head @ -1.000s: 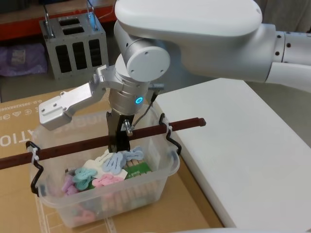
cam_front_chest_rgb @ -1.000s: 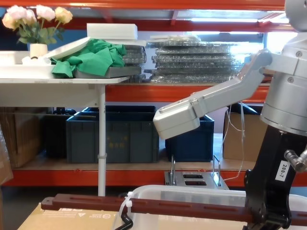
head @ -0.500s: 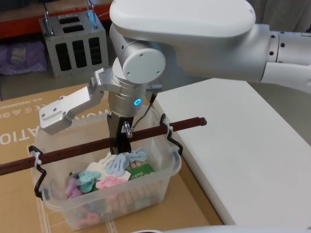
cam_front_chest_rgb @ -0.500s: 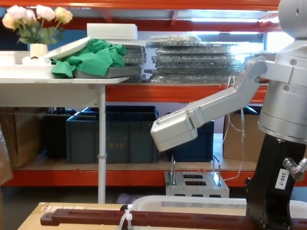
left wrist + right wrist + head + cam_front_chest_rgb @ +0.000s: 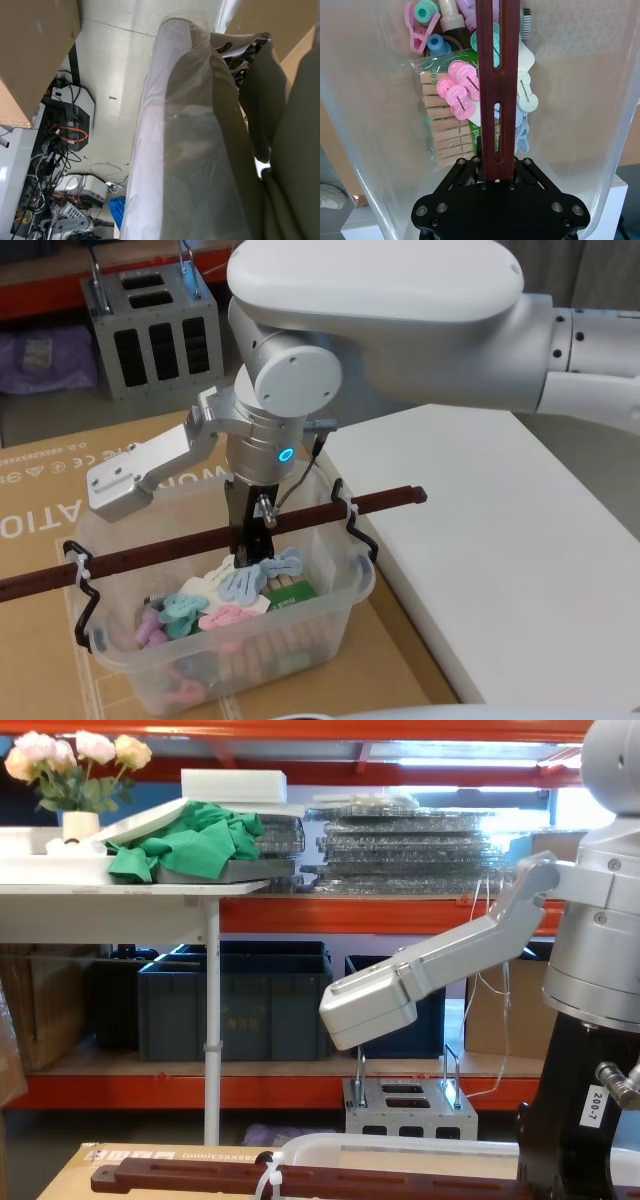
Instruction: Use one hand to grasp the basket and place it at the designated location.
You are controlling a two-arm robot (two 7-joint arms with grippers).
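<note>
Head view, far left: grey metal box (image 5: 150, 330) with two handles stands on the floor behind. In front of it, a brown cardboard carton (image 5: 40, 490) with printed lettering. Over the carton's top, toward its right edge, sits the basket (image 5: 290, 640), a translucent white tub; whether it rests on the cardboard or hangs just clear cannot be told. Its dark red-brown bar handle (image 5: 150, 555) runs across the top, overhanging both ends, tied by white zip ties to a black hook (image 5: 82, 600) at the left end and another at the right. Inside are pastel plastic clips (image 5: 225, 615) and a green pack of wooden clothes pegs (image 5: 440, 130). The right gripper (image 5: 252, 545) comes straight down at mid-handle, its black fingers clamped on the bar. Right wrist view shows the bar running out from between them. A white label on the black forearm (image 5: 592, 1105) reads 200-7. To the right of the basket is a white table (image 5: 500, 540).
</note>
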